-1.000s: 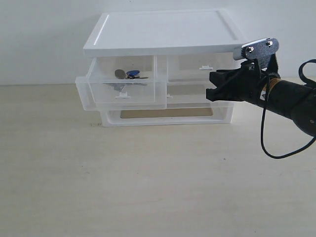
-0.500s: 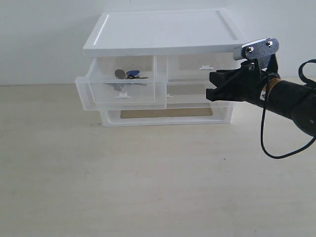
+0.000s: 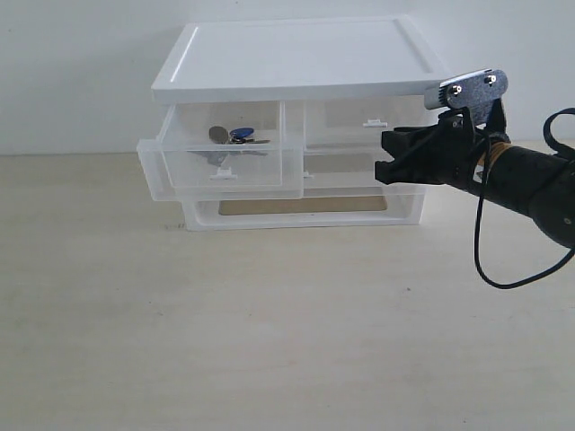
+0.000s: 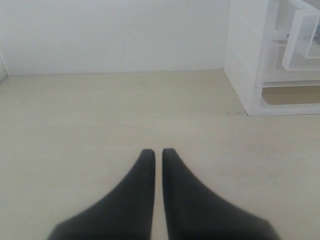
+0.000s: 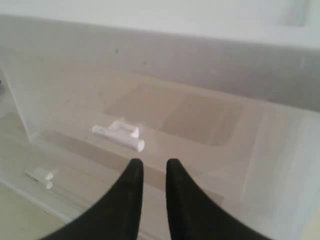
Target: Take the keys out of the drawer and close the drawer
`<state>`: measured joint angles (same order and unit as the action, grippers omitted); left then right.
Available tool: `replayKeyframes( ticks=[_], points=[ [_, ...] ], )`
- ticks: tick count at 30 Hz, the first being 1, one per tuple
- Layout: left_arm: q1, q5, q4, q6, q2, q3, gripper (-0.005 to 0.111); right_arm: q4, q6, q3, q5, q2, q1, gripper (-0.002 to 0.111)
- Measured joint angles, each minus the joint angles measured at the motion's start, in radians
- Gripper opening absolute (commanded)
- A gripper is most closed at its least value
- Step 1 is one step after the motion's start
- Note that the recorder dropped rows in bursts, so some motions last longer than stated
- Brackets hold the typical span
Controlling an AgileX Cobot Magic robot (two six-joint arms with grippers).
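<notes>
Meanwhile, the keys [image 3: 235, 136] are sitting in the pulled-out drawer [image 3: 269, 180], not yet lifted.
The right end effector [image 3: 382, 160] is hovering with jaws only narrowly parted and holding nothing, its tips close to the organizer's [image 3: 409, 205] clear front; the keys are lying well off to one side of it, under the white lid [image 3: 287, 58]. The left end effector [image 4: 157, 154] is hanging pinched together, empty, above the desk [image 3: 287, 341]. Reaching in with so narrow a gap is risking a knock on the drawer wall, shoving the organizer.
</notes>
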<state>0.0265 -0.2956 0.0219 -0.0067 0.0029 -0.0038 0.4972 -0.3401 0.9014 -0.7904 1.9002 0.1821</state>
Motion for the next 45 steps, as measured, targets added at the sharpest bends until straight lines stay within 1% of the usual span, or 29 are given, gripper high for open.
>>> replayKeyframes(
  ticks=[28, 30, 34, 37, 40, 45],
  points=[
    [0.0, 0.0, 0.0, 0.0, 0.0, 0.0, 0.004, 0.0, -0.006, 0.0, 0.0, 0.0, 0.0, 0.017],
    [0.0, 0.0, 0.0, 0.0, 0.0, 0.0, 0.004, 0.0, -0.041, 0.0, 0.0, 0.0, 0.0, 0.017],
    [0.0, 0.0, 0.0, 0.0, 0.0, 0.0, 0.004, 0.002, -0.219, 0.0, 0.021, 0.0, 0.0, 0.017],
    [0.0, 0.0, 0.0, 0.0, 0.0, 0.0, 0.004, 0.04, -0.317, 0.002, 0.042, -0.004, 0.0, 0.017],
    [0.0, 0.0, 0.0, 0.0, 0.0, 0.0, 0.004, 0.15, -0.386, 0.006, 0.085, -0.014, -0.005, 0.017],
    [0.0, 0.0, 0.0, 0.0, 0.0, 0.0, 0.004, 0.373, -0.563, 0.006, 0.134, -0.041, -0.005, 0.017]
  ],
)
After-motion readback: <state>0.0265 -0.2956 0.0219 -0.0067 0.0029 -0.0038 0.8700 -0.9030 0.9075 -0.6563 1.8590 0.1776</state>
